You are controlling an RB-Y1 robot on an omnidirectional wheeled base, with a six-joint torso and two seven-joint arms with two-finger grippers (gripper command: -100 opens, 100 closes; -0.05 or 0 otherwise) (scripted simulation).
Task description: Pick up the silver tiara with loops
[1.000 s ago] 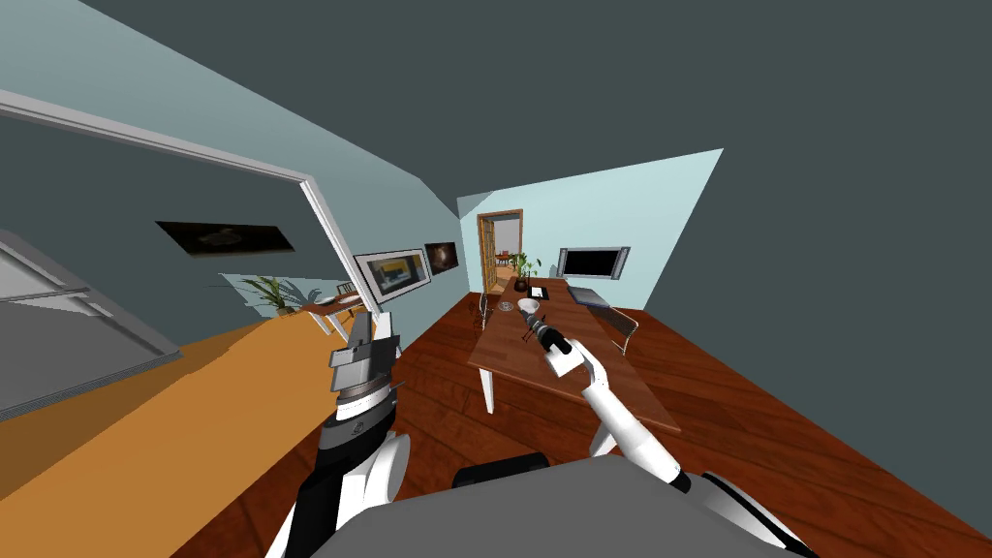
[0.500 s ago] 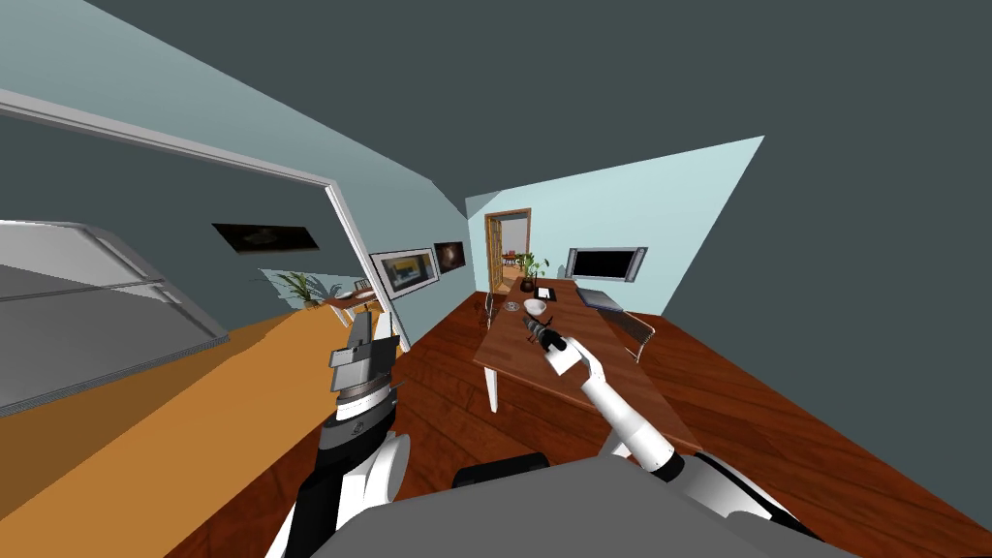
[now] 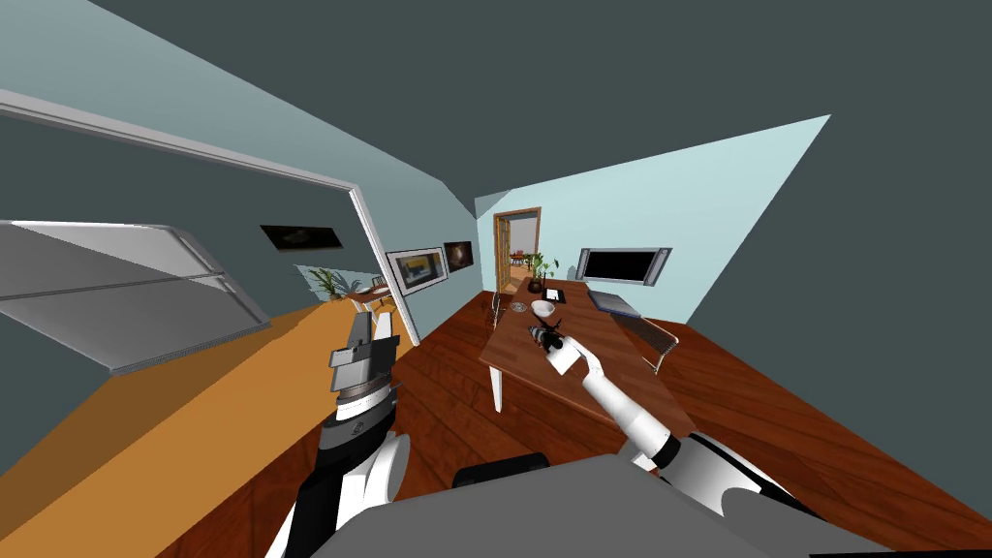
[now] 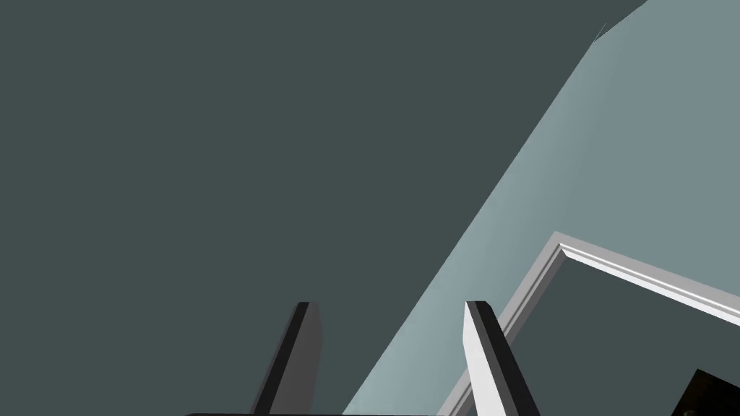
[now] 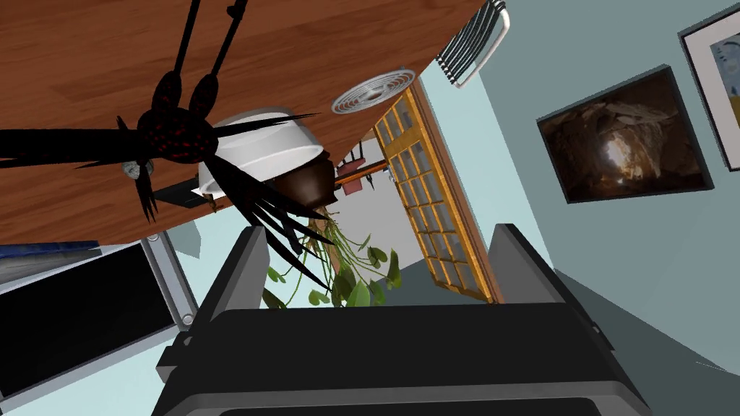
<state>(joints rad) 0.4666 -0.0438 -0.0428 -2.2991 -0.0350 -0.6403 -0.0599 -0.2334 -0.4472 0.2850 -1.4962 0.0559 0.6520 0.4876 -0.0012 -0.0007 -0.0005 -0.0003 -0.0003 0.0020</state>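
Head camera sees the table (image 3: 523, 356) from afar — right wrist's, close up.

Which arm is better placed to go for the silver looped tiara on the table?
Right. The right gripper hangs open over the table, facing the tiara beside the white bowl. The left gripper is off to the side, away from the table.

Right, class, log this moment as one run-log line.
right gripper: open, over table, short of tiara | tiara: on table beside bowl, untouched | left gripper: open, raised
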